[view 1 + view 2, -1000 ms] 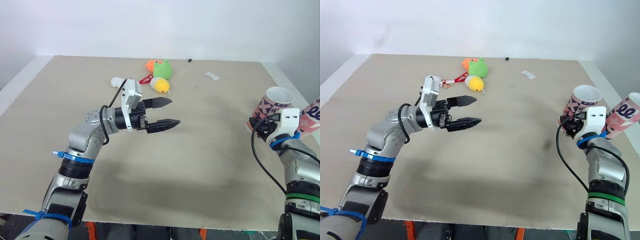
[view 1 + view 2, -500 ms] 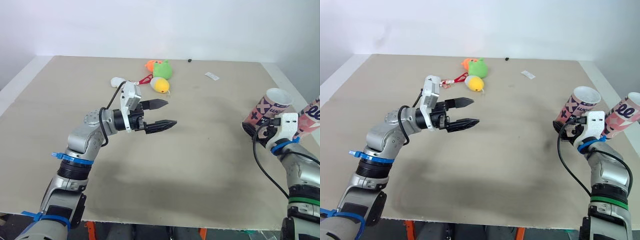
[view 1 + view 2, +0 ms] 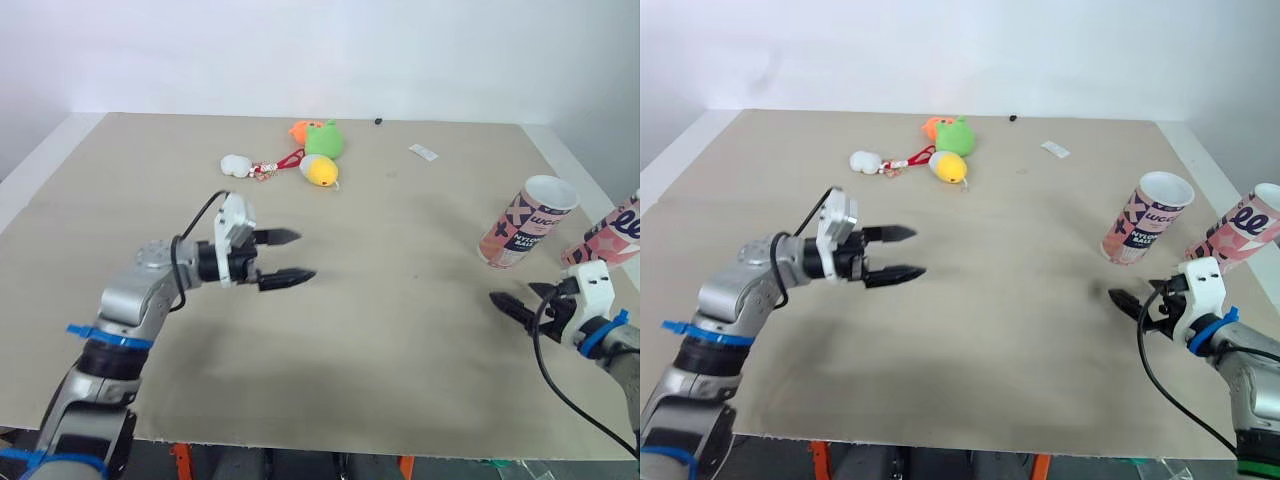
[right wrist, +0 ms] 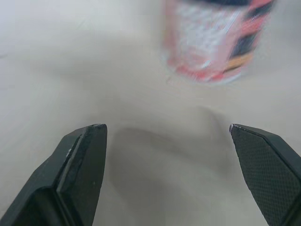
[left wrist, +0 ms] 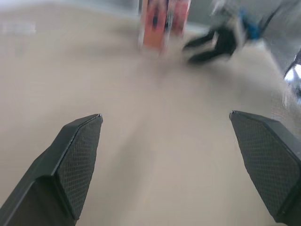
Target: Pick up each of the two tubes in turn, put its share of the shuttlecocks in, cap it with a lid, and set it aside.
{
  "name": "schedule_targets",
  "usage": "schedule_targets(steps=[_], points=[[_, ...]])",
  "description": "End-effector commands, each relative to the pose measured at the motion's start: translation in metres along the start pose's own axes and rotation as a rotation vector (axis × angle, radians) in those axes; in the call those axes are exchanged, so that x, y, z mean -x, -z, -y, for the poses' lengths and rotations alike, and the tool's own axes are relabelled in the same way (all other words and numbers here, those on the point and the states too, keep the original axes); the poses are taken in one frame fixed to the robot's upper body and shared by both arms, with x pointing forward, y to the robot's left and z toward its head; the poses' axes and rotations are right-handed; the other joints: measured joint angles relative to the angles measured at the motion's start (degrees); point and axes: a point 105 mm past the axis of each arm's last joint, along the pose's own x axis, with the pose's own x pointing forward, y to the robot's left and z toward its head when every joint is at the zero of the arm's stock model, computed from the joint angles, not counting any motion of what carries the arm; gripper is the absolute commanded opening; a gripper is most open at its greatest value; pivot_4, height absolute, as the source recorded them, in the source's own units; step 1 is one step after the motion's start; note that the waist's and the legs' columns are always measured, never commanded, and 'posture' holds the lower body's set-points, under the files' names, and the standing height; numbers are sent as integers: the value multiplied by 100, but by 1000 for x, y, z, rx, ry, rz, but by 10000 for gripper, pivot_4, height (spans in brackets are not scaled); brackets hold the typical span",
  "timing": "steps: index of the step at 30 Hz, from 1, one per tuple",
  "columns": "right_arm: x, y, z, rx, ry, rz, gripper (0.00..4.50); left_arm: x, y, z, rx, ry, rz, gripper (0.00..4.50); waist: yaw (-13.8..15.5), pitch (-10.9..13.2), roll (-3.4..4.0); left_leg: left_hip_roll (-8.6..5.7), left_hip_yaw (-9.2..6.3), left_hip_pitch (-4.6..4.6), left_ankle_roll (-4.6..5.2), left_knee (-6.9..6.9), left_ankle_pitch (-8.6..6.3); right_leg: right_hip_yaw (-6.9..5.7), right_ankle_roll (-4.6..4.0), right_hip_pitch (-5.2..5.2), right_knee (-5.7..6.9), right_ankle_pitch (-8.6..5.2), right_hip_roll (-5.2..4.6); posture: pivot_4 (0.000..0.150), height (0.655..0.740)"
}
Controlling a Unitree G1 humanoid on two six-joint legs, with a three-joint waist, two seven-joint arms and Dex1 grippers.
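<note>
Two tubes sit at the right of the head view. The first tube (image 3: 528, 222) stands upright on the table (image 3: 400, 330) at middle right, mouth open. The second tube (image 3: 612, 232) leans at the far right edge, cut off by the frame.

Your right gripper (image 3: 512, 304) hovers at lower right, just below the first tube and clear of it, fingers spread and holding nothing. In its wrist view you see that tube ahead, lined up between the fingers but beyond the tips.

Your left gripper (image 3: 284, 257) is left of centre above the table, fingers apart and empty, pointing toward the right of the frame. Its wrist view gives you a blurred tube with the right gripper beside it.

At upper centre of the table you have a green-and-orange plush (image 3: 320, 137), a yellow plush (image 3: 321, 171) and a white plush (image 3: 237, 164), with a red piece (image 3: 292, 158) between the white and yellow ones. A white tag (image 3: 424, 152) and a black speck (image 3: 379, 121) lie near the top edge of the table.
</note>
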Motion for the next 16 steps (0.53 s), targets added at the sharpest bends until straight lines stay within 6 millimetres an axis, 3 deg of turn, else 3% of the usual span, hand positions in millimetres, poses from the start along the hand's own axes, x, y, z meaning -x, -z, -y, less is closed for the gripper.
schedule_targets(steps=[1,4,8,16], points=[[0,-28,-59,77,-285,70,44517,17,14,5,25,-41,-40,45000,-2,0,0,7,0,1,0,0,0,0,14,0,0,-8,2,1500,7323],[-7,-42,-119,80,-533,130,44517,35,30,-2,53,-178,-57,45000,-21,1,-2,19,0,6,2,2,1,0,15,1,1,-7,5,1500,7323],[-26,-56,-161,40,-685,198,44517,52,35,-13,49,-320,-31,45000,-18,9,-20,28,-9,7,-1,8,16,-12,8,4,0,10,9,1500,7323],[-48,-56,-186,21,-753,215,44517,57,36,-9,65,-372,28,45000,28,8,-22,12,-3,-8,-20,5,30,-16,14,-1,-4,15,-13,1500,7323]])
